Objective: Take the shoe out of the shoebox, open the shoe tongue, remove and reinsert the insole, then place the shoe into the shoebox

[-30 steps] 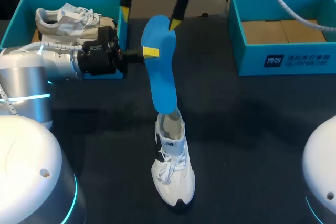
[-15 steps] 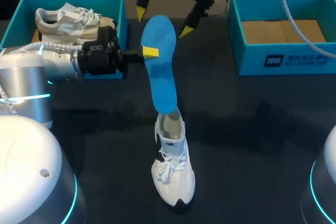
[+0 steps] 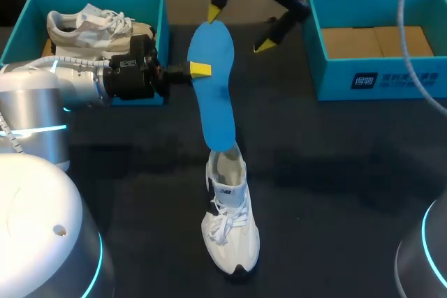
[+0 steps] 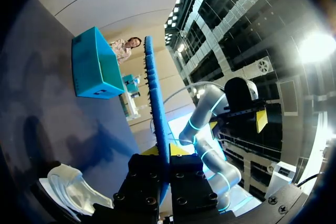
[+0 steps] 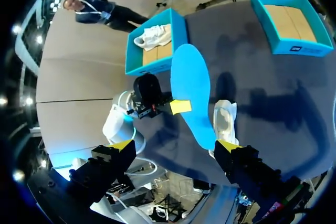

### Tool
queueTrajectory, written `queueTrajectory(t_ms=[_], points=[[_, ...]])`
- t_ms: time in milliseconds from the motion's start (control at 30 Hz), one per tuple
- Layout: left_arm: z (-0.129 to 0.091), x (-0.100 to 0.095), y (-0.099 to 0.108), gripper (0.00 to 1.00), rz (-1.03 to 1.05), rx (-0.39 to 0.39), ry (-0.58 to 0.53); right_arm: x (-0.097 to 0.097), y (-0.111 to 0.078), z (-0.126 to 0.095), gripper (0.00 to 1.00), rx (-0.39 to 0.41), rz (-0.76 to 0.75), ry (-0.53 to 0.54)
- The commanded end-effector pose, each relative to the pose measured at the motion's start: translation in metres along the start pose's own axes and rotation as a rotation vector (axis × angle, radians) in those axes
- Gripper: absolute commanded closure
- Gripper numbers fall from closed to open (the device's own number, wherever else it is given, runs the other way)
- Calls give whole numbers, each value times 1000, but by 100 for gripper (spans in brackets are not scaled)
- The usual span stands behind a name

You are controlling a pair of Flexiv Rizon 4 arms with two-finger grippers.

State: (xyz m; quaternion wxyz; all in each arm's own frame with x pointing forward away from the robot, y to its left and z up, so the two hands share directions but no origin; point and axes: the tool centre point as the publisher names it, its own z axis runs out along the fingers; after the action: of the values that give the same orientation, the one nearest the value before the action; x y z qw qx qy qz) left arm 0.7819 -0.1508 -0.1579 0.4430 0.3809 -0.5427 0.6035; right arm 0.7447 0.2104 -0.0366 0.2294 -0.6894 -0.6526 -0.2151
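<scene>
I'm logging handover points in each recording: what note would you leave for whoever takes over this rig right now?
Left gripper: shut on the flat blue insole, held level, near tip well above the white sneaker.
Right gripper: open, beside the insole's far end, holding nothing.
Sneaker stands on the dark table; the right teal shoebox holds no shoe.
Done: shoe out, insole out.
Left: seat insole, box the shoe.

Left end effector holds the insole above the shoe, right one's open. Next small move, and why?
Probably ease the left end effector down so the insole comes closer to the shoe. It is held level, its near end well above the shoe, and the right end effector is open, clear of it.
</scene>
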Motion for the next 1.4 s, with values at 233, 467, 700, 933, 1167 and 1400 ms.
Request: queueTrajectory(t_ms=[233, 467, 700, 933, 1167, 1400], points=[[0, 1, 0, 100, 0, 0, -5, -15, 7, 2, 0, -8, -4, 336], [0, 1, 0, 100, 0, 0, -5, -26, 8, 6, 0, -31, -7, 417], [0, 1, 0, 100, 0, 0, -5, -34, 9, 10, 0, -43, -26, 496], [0, 1, 0, 100, 0, 0, -5, -41, 12, 15, 0, -43, -40, 555], [0, 1, 0, 100, 0, 0, -5, -44, 14, 21, 0, -55, -54, 597], [0, 1, 0, 100, 0, 0, -5, -49, 13, 26, 0, -66, -68, 632]])
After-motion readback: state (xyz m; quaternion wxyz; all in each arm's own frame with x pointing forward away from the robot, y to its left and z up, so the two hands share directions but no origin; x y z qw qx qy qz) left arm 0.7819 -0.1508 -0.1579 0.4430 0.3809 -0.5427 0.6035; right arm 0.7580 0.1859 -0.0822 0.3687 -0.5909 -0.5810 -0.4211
